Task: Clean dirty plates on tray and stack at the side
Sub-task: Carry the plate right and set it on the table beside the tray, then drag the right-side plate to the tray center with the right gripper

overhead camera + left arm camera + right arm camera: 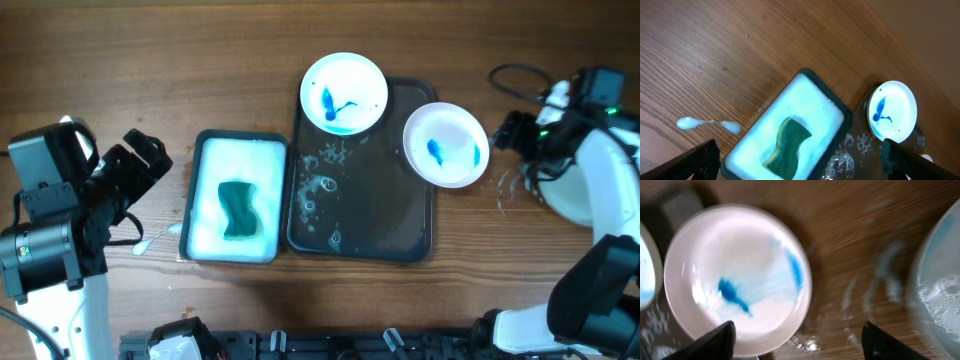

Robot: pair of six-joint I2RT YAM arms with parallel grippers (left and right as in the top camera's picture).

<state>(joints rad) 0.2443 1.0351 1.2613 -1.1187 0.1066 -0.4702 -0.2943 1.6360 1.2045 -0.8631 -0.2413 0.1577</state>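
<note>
1. We see the dark tray [360, 215] mid-worktop, sudsy.
2. The first plate [344, 93], near the far edge, covers its left corner; the second plate [446, 144] overhangs its right rim (both blue-smeared).
3. Left gripper [799, 160], near the left edge, and right gripper [797, 342], facing the second plate: jaws apart, empty.

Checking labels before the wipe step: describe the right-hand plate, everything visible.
The right plate is round, white, shallow and glossy, with one blue smear near its centre and one by its rim, so it is unwiped. It lies face up across the tray's right rim, partly over the tray and partly over the wood table, apart from the other plate. The right gripper is open beside it, not holding it.
</note>
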